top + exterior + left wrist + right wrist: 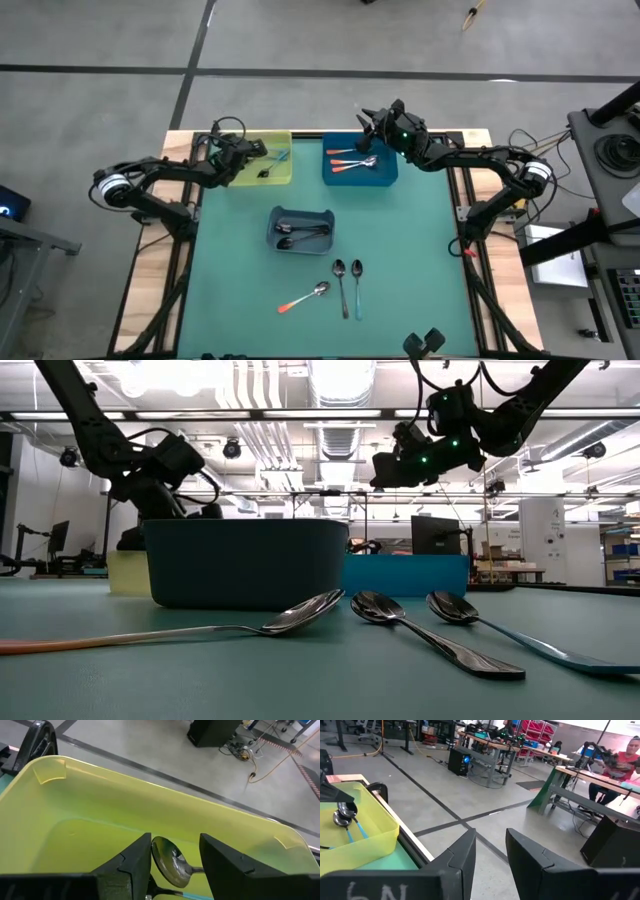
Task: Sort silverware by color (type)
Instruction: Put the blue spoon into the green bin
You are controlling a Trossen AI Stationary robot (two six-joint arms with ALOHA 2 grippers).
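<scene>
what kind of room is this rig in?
Likely a robotics lab or workshop: exposed ceiling ducts and strip lights, workbenches with equipment, red parts bins and a concrete floor with cables beyond the table.

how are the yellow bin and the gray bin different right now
The yellow bin stands at the table's far edge under the left gripper; the gray bin stands mid-table with no gripper over it. The yellow one holds light-blue-handled spoons, the gray one dark metal spoons. Both are open-topped plastic bins.
</scene>
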